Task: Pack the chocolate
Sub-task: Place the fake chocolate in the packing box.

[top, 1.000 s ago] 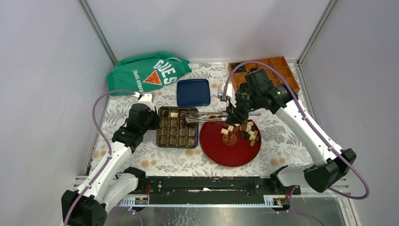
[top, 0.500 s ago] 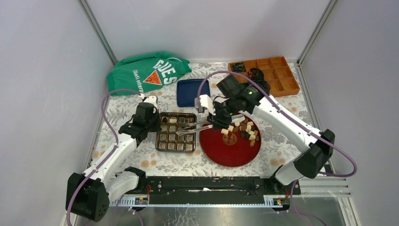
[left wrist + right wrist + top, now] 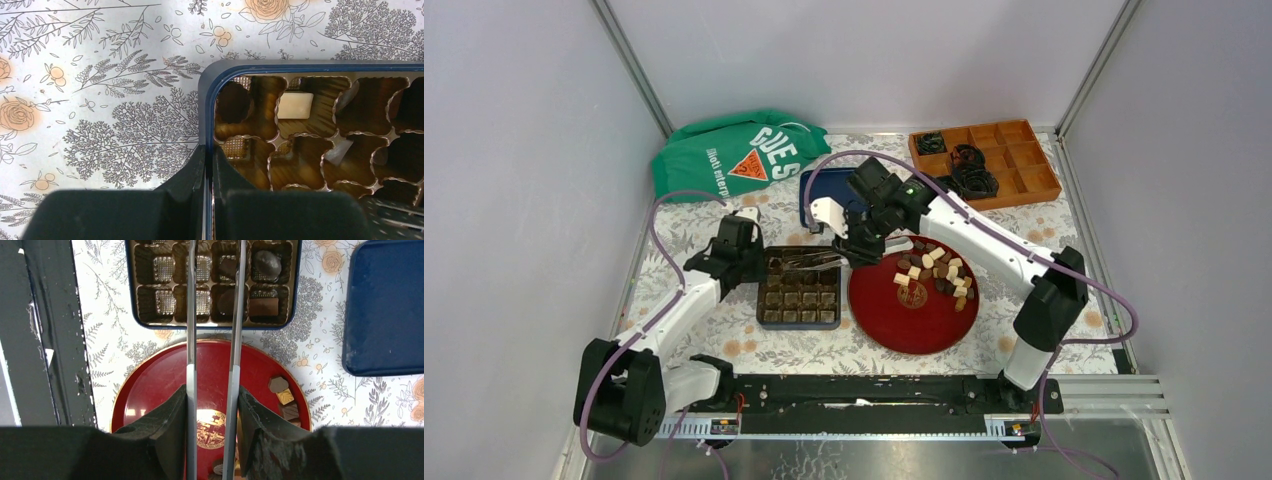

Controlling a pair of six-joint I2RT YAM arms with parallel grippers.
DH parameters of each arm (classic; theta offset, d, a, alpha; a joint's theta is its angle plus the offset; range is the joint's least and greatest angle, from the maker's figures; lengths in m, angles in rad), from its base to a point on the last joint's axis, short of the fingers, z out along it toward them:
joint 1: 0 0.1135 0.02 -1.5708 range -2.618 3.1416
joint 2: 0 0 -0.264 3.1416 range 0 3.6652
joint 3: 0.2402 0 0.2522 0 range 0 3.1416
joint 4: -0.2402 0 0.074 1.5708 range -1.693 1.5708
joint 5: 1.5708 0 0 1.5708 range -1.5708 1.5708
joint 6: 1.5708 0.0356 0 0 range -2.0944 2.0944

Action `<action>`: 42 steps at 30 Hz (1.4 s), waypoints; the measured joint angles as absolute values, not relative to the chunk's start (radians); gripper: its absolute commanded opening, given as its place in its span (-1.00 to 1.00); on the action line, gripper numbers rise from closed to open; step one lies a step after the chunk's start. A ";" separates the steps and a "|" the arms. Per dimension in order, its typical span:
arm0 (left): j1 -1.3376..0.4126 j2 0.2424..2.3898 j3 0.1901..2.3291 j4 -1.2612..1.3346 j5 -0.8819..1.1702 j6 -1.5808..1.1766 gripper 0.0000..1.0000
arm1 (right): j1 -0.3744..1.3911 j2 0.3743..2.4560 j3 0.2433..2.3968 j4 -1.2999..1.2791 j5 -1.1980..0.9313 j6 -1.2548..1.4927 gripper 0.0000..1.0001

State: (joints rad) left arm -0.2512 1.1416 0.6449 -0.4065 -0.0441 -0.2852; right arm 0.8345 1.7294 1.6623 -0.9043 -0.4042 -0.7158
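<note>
Tongs (image 3: 191,340): arms parallel, apart, clamped in right gripper (image 3: 212,390). Tips run past frame edge over box (image 3: 215,326); cannot tell if carrying anything. Red plate (image 3: 150,390): loose chocolate (image 3: 934,270) heaped on far right part, near half bare. Box sits just beside plate rim, thin strip of cloth (image 3: 320,340) between; short carry, likely reason for layout. Left gripper (image 3: 209,160) pinched on box corner wall, likely steadying it. Some cells filled, white piece (image 3: 295,106) near corner; many vacant. Blue tray (image 3: 385,305) near, off tong path.
</note>
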 measured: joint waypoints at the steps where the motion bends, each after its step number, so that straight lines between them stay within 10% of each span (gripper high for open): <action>1: -0.251 1.144 0.645 -0.406 -0.041 -0.286 -1.00 | 0.836 1.740 1.669 -0.901 -0.402 -0.710 -0.93; 10: -0.245 1.171 0.655 -0.409 -0.012 -0.295 -0.92 | 0.843 1.810 1.686 -0.879 -0.378 -0.672 -0.85; 25: -0.240 1.187 0.656 -0.419 0.000 -0.308 -0.68 | 0.845 1.854 1.687 -0.882 -0.374 -0.657 -0.15; 42: -0.237 1.192 0.676 -0.419 0.004 -0.328 -0.42 | 0.845 1.854 1.702 -0.893 -0.377 -0.645 -0.09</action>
